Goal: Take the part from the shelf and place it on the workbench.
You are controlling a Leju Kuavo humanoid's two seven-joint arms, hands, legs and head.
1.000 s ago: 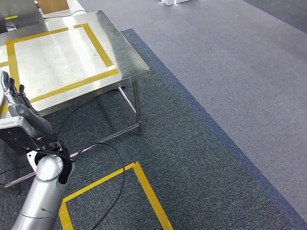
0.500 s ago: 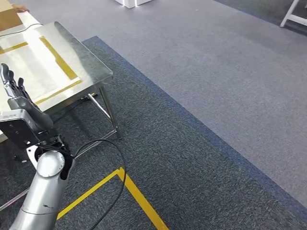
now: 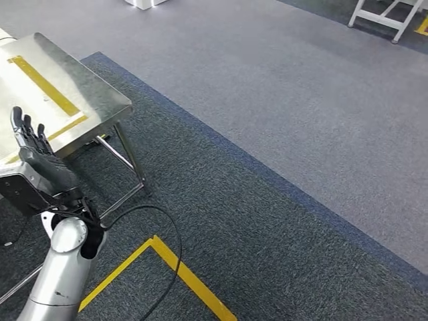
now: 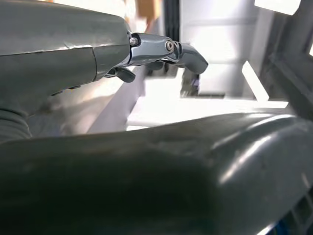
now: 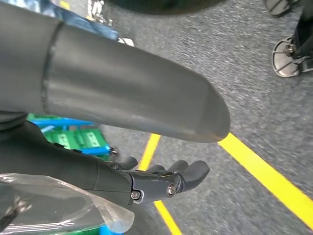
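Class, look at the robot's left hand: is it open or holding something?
Open. The left hand is raised beside the steel table, fingers extended and apart, nothing between them.

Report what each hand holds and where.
Left hand: nothing, fingers apart. Right hand: clear plastic lies against it; a hold cannot be told.

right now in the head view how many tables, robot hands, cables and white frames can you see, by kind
steel table: 1
left hand: 1
black cable: 1
white frame, far corner: 1
total: 4
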